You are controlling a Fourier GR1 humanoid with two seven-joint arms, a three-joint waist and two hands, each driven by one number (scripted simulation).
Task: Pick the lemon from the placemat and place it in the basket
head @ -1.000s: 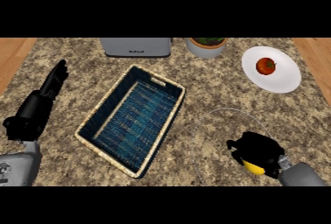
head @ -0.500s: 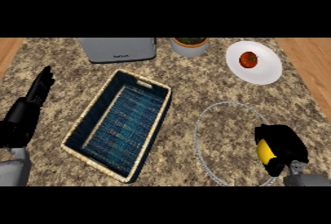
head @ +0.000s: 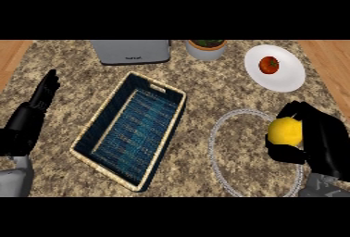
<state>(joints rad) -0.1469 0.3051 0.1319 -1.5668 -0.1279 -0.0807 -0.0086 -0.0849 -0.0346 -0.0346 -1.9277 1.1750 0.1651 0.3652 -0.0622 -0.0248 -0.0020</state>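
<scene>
A: Lemon location?
B: The lemon (head: 285, 131) sits in the right hand (head: 321, 141), fingers curled round it, above the placemat's (head: 220, 132) right edge, right of the basket (head: 130, 129).
A: Orientation?
B: Long axis roughly vertical in view.

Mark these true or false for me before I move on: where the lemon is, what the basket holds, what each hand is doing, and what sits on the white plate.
1. The right hand has its fingers curled round the lemon. True.
2. The lemon already lies in the basket. False: the basket holds nothing that shows; the lemon is in the right hand, above the round placemat.
3. The left hand holds a tomato. False: it is open with straight fingers near the left edge, holding nothing.
4. A tomato sits on the white plate. True.
5. The basket stands to the right of the placemat. False: it lies to the placemat's left.
</scene>
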